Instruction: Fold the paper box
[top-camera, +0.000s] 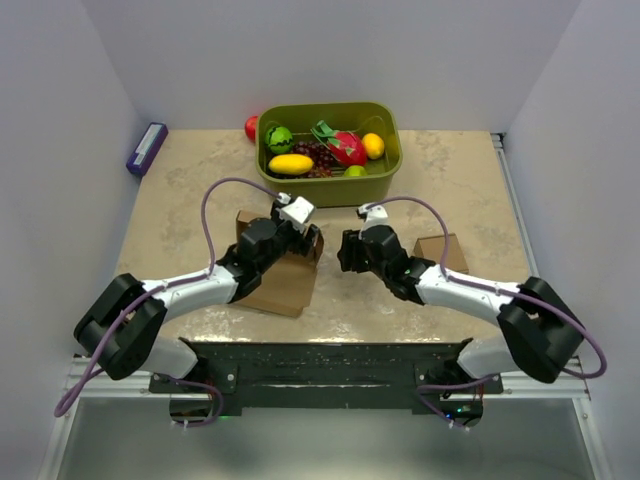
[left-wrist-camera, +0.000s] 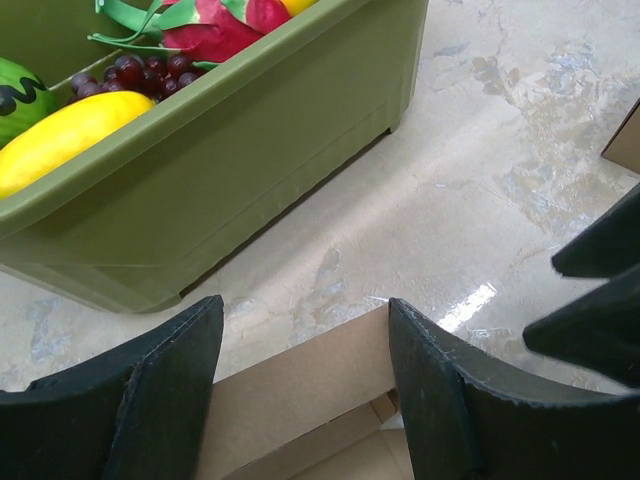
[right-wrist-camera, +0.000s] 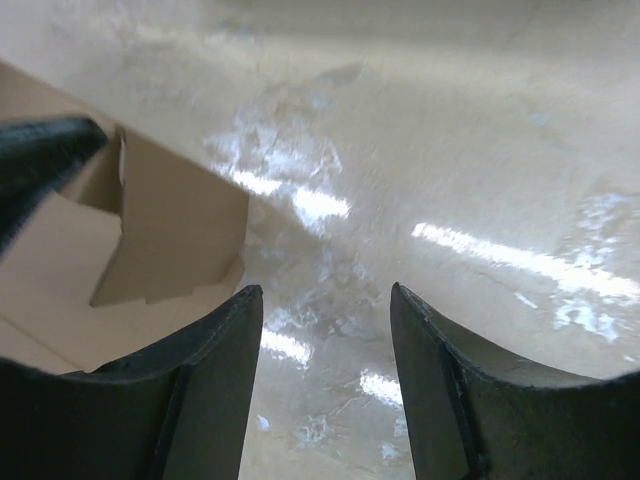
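Top external view showed the large brown corrugated cardboard paper box (top-camera: 285, 285) mid-table beneath the left gripper (left-wrist-camera: 300, 325), whose wide-spread fingers straddled one edge. The right gripper (right-wrist-camera: 325, 305), fingers less widely spread, hovered just beside the box.

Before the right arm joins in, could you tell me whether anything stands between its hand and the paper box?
Nothing visible does: only bare table separates the right hand from the paper box; the left hand straddles its edge.
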